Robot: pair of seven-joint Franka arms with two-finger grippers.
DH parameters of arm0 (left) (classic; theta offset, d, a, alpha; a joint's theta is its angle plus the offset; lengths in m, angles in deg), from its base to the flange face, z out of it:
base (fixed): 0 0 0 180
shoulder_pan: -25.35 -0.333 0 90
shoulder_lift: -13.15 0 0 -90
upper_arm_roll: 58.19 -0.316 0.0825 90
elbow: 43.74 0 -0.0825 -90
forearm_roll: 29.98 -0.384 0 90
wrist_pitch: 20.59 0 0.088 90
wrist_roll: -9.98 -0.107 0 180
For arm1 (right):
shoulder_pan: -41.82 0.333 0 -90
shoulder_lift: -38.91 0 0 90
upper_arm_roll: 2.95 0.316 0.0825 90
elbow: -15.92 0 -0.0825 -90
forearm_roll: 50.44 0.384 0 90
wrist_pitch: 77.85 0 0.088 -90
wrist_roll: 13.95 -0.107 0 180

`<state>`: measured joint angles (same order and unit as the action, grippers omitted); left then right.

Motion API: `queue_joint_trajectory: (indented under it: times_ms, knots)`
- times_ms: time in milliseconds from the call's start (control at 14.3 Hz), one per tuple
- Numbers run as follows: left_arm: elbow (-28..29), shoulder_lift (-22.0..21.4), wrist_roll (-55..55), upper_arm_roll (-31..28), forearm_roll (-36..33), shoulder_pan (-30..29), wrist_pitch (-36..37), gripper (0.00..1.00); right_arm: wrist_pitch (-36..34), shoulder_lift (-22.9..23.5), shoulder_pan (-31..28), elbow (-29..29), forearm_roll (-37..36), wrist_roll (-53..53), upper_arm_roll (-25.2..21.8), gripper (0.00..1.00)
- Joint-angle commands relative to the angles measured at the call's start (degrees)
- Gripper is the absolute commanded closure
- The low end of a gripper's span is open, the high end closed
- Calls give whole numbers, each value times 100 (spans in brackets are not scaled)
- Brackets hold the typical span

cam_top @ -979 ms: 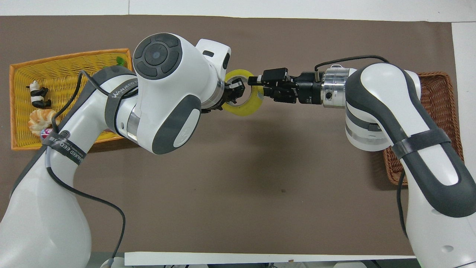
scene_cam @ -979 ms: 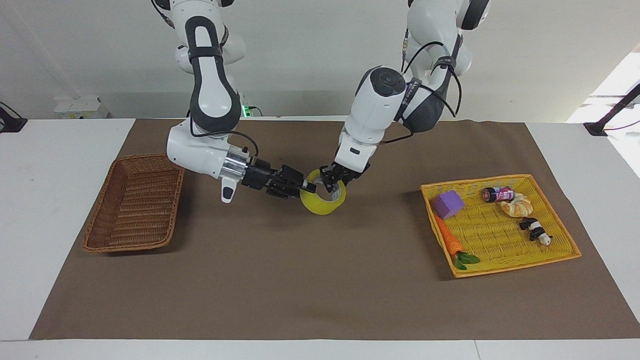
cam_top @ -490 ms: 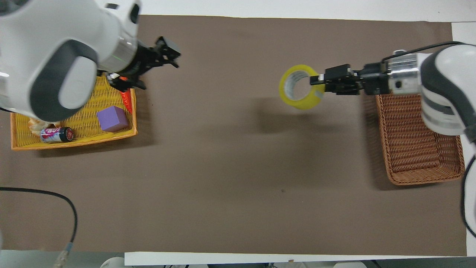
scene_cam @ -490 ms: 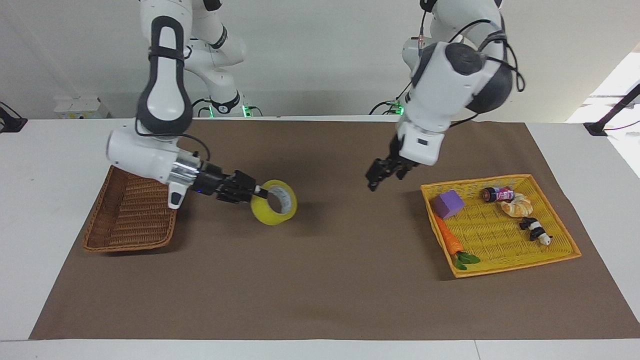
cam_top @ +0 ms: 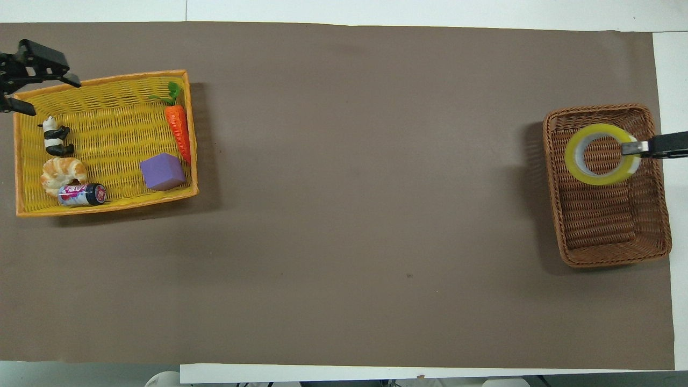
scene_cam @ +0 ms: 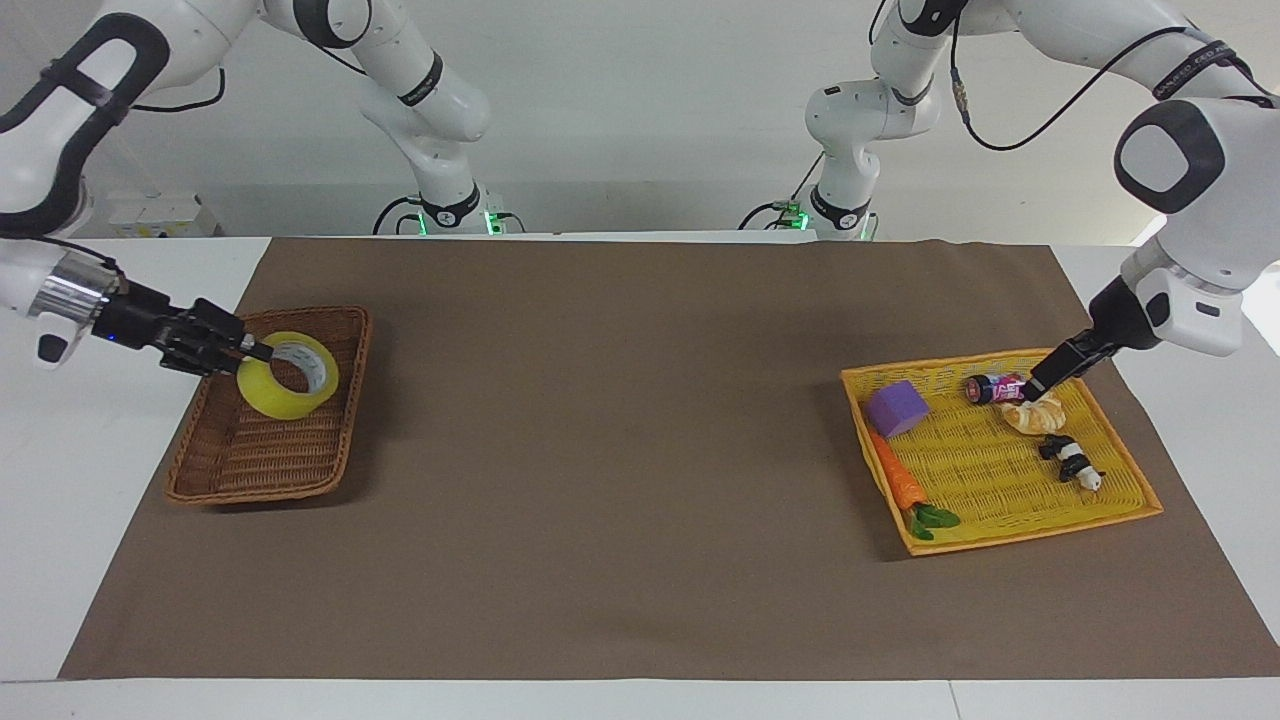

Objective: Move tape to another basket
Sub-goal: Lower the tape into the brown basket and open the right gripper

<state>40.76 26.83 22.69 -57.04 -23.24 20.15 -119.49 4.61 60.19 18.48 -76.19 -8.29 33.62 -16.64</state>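
- The tape [scene_cam: 289,375] is a wide roll of see-through yellow film wound on a pale grey-white core; its open centre is tipped up toward the high camera, and the wicker weave shows through the hole in the overhead view [cam_top: 601,154].
- The roll hangs over the brown wicker basket [scene_cam: 215,478], above the half of it that lies farther from the robots; whether it touches the basket floor cannot be told.
- The right gripper [scene_cam: 252,350] reaches in slanting downward from the table's edge at the right arm's end and is clamped on the roll's wall at about 9 o'clock on the roll in the facing view, one finger inside the core and one outside.
- In the overhead view that grip sits at 3 o'clock on the roll, and only the right gripper's tip [cam_top: 631,148] shows.
- The brown basket is rectangular with raised sloping sides and lies at the right arm's end of the brown mat [scene_cam: 620,480].
- The left gripper [scene_cam: 1040,383] is over the yellow tray basket [scene_cam: 1130,508] at the left arm's end, farther from the robots than the small can [scene_cam: 996,388] and the croissant [scene_cam: 1035,411]; its fingers stand apart with nothing between them.
- The tray also holds a purple block [scene_cam: 896,407], a toy carrot [scene_cam: 897,479] and a panda figure [scene_cam: 1069,460].
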Motion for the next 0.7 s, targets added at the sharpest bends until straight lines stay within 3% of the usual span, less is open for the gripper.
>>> queue_joint_trajectory:
  times_ms: [0,140,350,490,559,629]
  knots:
    - [400,-269,-401,70,-156,-411,-77,0,-81,350,-108,54,-110,542,86,100]
    - [409,-278,-401,79,-156,-535,-42,0,-46,526,-161,-105,-40,849,86,100]
    - [409,-357,-410,79,-182,-439,55,0,208,421,-118,-570,-39,1016,86,100]
    - [322,-462,-410,96,-470,-360,256,0,375,412,-118,-572,-100,1219,86,97]
    - [226,-567,-410,140,-794,-220,388,0,463,420,-118,-563,-144,1219,77,82]
    - [86,-629,-401,140,-937,-36,624,0,482,421,-91,-563,-154,1219,77,46]
